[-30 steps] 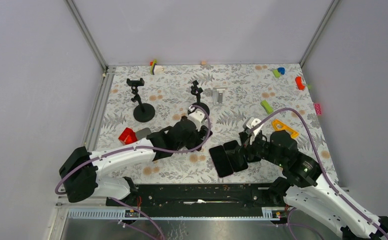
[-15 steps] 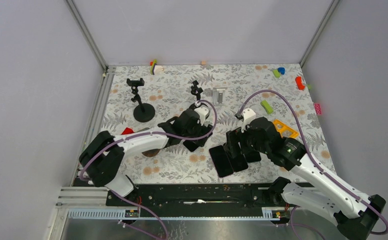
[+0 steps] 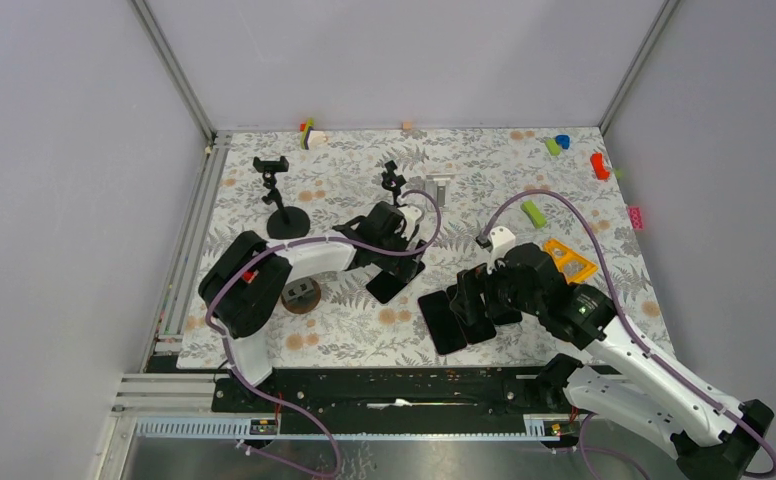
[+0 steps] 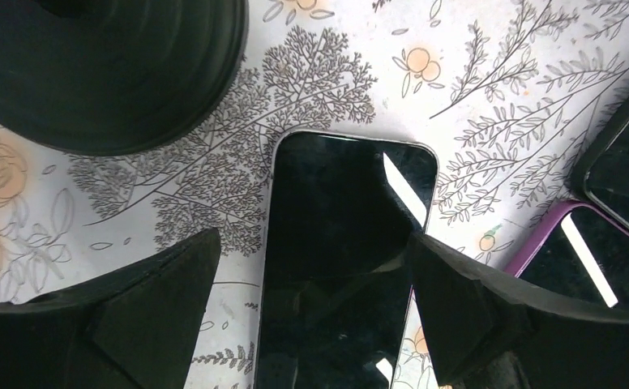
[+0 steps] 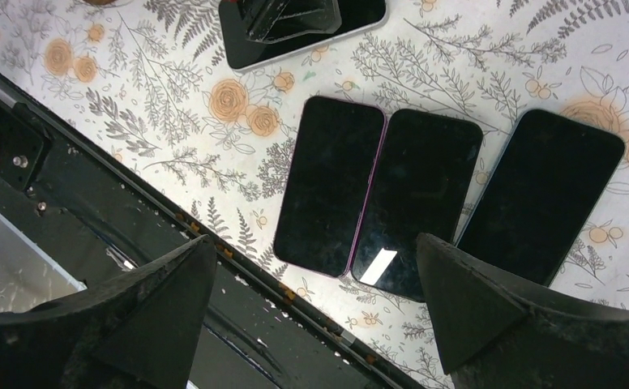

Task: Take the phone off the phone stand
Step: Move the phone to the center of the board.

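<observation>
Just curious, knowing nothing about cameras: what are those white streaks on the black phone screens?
Left wrist view: reflected light, a white slash on the centre phone and on the purple-edged phone; right wrist view: one small glare patch on the middle phone of the row; top view: even light, no screen glare visible.

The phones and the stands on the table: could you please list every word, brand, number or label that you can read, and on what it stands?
No text can be read in any view.
silver-edged phone: blank dark screen, no brand mark showing.
three phones lying side by side: blank dark screens, no marks.
phone stands: plain black, too small to show any label.
</observation>
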Robot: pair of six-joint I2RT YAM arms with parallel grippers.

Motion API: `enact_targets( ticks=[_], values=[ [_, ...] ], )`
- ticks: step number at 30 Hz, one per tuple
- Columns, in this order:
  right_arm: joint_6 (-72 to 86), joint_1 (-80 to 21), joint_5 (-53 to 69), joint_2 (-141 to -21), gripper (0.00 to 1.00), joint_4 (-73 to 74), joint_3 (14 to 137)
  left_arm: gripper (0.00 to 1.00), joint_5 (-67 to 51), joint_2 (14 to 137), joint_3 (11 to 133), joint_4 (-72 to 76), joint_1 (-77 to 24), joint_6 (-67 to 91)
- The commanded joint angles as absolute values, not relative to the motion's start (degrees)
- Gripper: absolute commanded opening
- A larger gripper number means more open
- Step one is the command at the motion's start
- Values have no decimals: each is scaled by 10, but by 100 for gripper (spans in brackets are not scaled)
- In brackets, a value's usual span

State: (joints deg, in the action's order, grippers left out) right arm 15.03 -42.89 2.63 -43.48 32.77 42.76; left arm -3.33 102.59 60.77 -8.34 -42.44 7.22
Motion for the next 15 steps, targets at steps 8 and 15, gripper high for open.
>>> enact_targets(
  ticks=[8,15],
  values=[
    [150,-425,29,-425,98,327,412,97,-87,1065,654,-107,-425,62],
    [147,-425,28,-425,98,324,409,97,-35,1080,662,-146,-450,53]
  ],
)
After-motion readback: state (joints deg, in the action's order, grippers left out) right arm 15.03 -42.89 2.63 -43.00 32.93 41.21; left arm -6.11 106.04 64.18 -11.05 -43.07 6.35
